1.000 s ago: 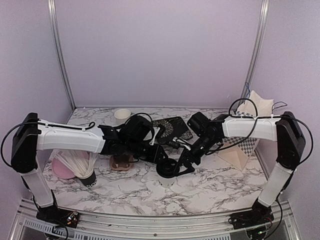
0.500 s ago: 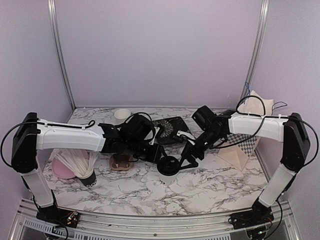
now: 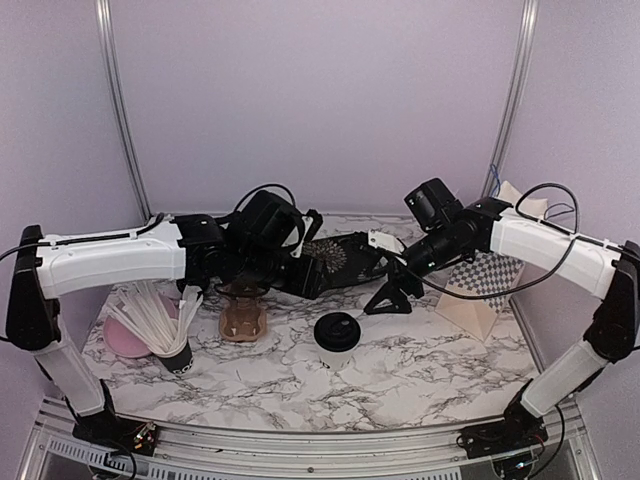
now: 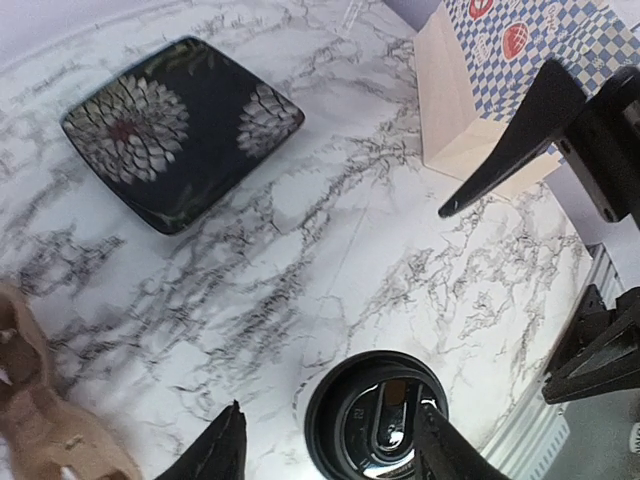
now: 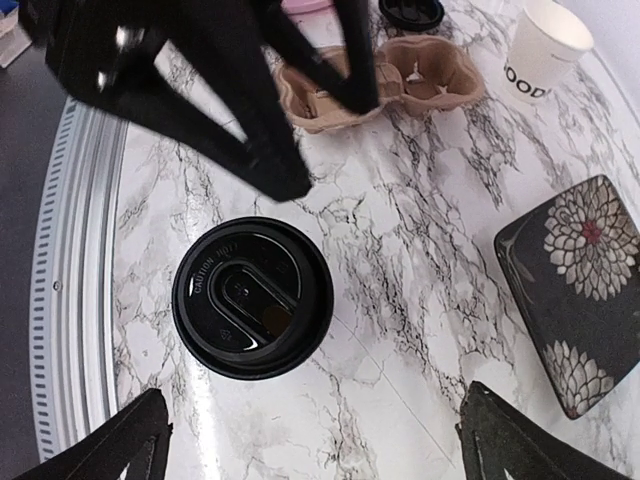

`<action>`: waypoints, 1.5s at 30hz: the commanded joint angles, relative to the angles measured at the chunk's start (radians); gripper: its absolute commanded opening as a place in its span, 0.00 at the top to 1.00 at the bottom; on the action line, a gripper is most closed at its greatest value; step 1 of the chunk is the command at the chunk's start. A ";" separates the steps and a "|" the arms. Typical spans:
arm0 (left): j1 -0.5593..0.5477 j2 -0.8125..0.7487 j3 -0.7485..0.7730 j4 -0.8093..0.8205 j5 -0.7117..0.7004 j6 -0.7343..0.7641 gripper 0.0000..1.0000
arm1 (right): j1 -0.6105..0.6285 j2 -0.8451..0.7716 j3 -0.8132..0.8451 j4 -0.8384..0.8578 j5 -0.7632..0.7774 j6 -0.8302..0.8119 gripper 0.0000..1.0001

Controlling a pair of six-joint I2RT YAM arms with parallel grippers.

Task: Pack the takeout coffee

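Note:
One takeout coffee cup (image 3: 337, 335), white with a round black lid, stands upright on the marble table. It also shows in the left wrist view (image 4: 378, 425) and the right wrist view (image 5: 252, 296). My left gripper (image 3: 308, 278) (image 4: 335, 455) is open and empty, raised behind and left of the cup. My right gripper (image 3: 392, 292) (image 5: 325, 440) is open and empty, raised to the cup's right. Neither touches the cup. A second white cup (image 5: 545, 40) with dark lettering stands without a lid at the back; a loose black lid (image 5: 412, 10) lies near it.
A brown cardboard cup tray (image 3: 243, 320) (image 5: 380, 85) lies left of the lidded cup. A black floral plate (image 3: 345, 255) (image 4: 180, 125) lies behind it. A checkered paper bag (image 3: 480, 290) (image 4: 500, 70) is at the right. A black cup of white sticks (image 3: 165, 335) stands at the left.
Both grippers have drawn off the lidded cup: the left rose, the right rose and went back right. The cup stands alone in the same place.

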 commanded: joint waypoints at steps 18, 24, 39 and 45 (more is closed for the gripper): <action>0.123 -0.290 -0.058 -0.093 -0.277 0.014 0.19 | 0.213 0.217 0.133 -0.035 0.121 -0.148 0.05; 0.124 -0.279 -0.063 -0.085 -0.258 0.011 0.19 | 0.225 0.240 0.130 -0.041 0.138 -0.141 0.08; 0.129 -0.269 -0.064 -0.081 -0.223 0.011 0.19 | 0.226 0.207 0.114 -0.045 0.182 -0.105 0.24; 0.132 -0.275 -0.061 -0.081 -0.221 0.027 0.19 | 0.135 0.179 0.116 -0.051 0.200 -0.078 0.26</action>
